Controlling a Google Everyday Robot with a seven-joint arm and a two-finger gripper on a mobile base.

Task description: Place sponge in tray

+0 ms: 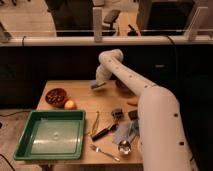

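The white arm (150, 107) reaches from the near right of the scene up and across to the far middle of the wooden worktop (82, 95). Its gripper (98, 84) hangs above the far part of the worktop, and a blue sponge (98, 86) sits at its tip, lifted clear of the wood. The fingers appear to be closed on the sponge, though the fingers themselves are hard to make out.

The green tray (52, 135) lies at the near left of the worktop, well apart from the sponge and gripper. Just beyond its far edge stand a dark bowl (56, 96) and, beside it to the right, an orange fruit (70, 104).

To the right of the tray lie scattered utensils: a dark-handled tool (104, 131), a fork (104, 152) at the near edge, and a small metal cup next to the arm. A bluish cloth (125, 132) lies partly under the arm.
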